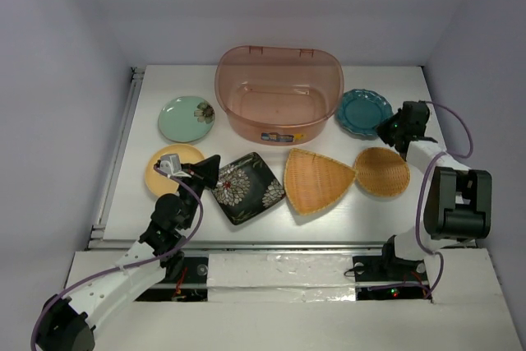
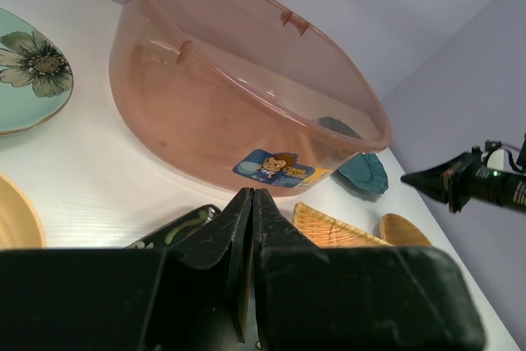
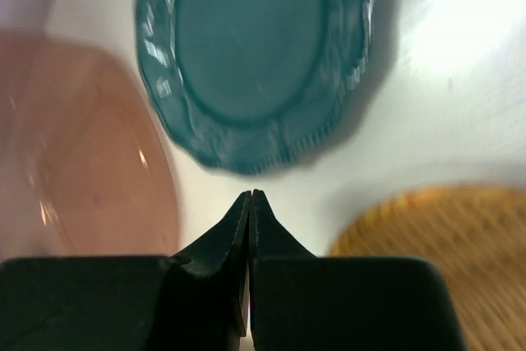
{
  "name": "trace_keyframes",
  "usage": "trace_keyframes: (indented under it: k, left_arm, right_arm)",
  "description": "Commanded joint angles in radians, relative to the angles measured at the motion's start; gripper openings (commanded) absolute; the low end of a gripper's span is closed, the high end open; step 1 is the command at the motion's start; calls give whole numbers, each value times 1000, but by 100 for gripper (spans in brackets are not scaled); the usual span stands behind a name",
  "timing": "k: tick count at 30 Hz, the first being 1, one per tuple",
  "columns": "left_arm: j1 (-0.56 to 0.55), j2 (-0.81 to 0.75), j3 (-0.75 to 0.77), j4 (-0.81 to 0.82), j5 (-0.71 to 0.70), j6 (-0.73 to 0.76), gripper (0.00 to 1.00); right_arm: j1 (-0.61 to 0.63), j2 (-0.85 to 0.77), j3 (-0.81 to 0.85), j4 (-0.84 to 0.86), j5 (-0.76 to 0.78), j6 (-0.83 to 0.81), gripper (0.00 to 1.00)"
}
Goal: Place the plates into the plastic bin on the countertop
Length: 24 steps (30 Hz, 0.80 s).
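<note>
Both clenched tight, nothing held.
L gripper (image 2: 251, 196) hides most of black sq plate (image 2: 177, 228); R gripper (image 3: 249, 197) by teal plate (image 3: 255, 55), top cut off.

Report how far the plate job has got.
Done: nothing; the plastic bin is empty. In hand: nothing; the left gripper and right gripper are shut, holding no plate. Left: all six plates on the countertop: mint green, yellow, black square, woven triangular, woven round, teal.
</note>
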Motion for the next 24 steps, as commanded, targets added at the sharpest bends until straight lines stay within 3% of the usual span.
trace_keyframes:
  k: [1, 5, 8, 9, 12, 16, 24]
  left_arm:
    - [-5, 2, 33, 47, 9, -9, 2]
    - [-5, 31, 35, 62, 17, -15, 13]
    - [-5, 50, 36, 68, 23, -18, 19]
    - [-5, 56, 36, 73, 24, -18, 20]
    - [-5, 62, 38, 77, 24, -16, 22]
    - [-5, 71, 39, 79, 21, -13, 23]
    - [-5, 68, 36, 77, 13, -12, 24]
  right_arm:
    - [17, -108, -57, 72, -127, -39, 0]
    - [58, -223, -151, -32, -143, -114, 5]
    - [67, -314, -255, -100, -151, -128, 30]
    - [67, -357, -307, -114, -162, -128, 48]
    - [77, -398, -367, -136, -194, -122, 70]
    - [106, -420, -412, -159, -260, -121, 75]
    - [149, -518, -431, -255, -255, -115, 70]
